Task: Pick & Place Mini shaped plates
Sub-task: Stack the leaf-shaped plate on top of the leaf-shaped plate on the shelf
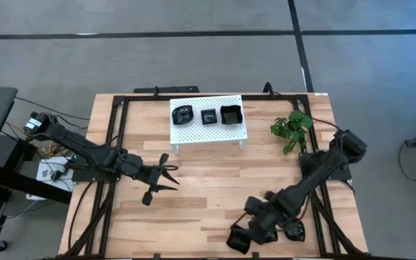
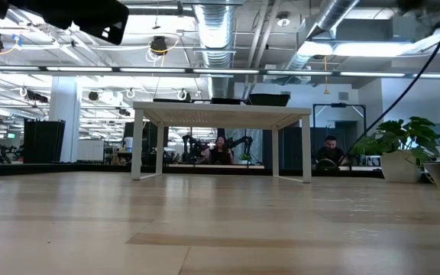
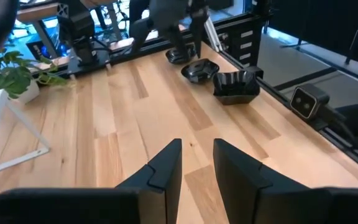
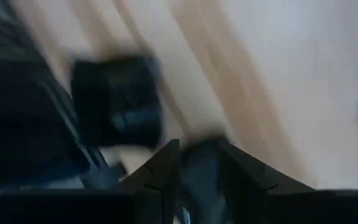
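Nearest the camera, the right gripper (image 4: 194,163) moves, part open and empty, above a black mini plate (image 4: 197,165) beside other mini shaped plates (image 1: 266,232). Left gripper (image 1: 166,175) hovers narrowly parted, holding nothing, over the table (image 1: 215,180); three plates sit on the white rack (image 1: 193,130).

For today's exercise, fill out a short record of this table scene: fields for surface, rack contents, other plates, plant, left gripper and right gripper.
surface: wooden table
rack contents: three black mini plates on the white rack
other plates: a few black plates near the front right edge
plant: green plant right of the rack
left gripper: left gripper open, empty, over mid-table
right gripper: right gripper part open, empty, above the front plates
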Controlling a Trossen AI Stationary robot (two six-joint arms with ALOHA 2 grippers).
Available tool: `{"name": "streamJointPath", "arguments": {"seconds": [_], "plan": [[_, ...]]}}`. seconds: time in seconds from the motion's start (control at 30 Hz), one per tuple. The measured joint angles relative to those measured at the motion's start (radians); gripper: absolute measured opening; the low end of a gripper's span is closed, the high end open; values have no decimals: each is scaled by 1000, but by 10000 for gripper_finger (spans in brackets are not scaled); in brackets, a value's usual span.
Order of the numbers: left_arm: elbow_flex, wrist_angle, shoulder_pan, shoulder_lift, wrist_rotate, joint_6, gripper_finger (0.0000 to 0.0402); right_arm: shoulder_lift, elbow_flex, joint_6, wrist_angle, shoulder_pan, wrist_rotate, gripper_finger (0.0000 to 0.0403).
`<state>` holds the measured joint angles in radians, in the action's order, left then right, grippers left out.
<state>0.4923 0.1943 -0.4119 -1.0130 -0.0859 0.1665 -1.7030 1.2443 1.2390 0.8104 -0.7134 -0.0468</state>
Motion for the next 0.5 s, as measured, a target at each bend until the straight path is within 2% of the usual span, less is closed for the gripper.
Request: {"name": "streamJointPath", "arguments": {"seconds": [0.1,0.2,0.33,0.5], "plan": [[0,10,0,0,0,0,94,-22,-7,126,50,-24,134,101],[0,24,0,0,0,0,94,-36,-21,199,91,-40,205,101],[0,46,0,0,0,0,94,-37,-40,210,95,-46,203,101],[0,57,0,0,0,0,94,-37,-77,206,114,-27,148,101]]}}
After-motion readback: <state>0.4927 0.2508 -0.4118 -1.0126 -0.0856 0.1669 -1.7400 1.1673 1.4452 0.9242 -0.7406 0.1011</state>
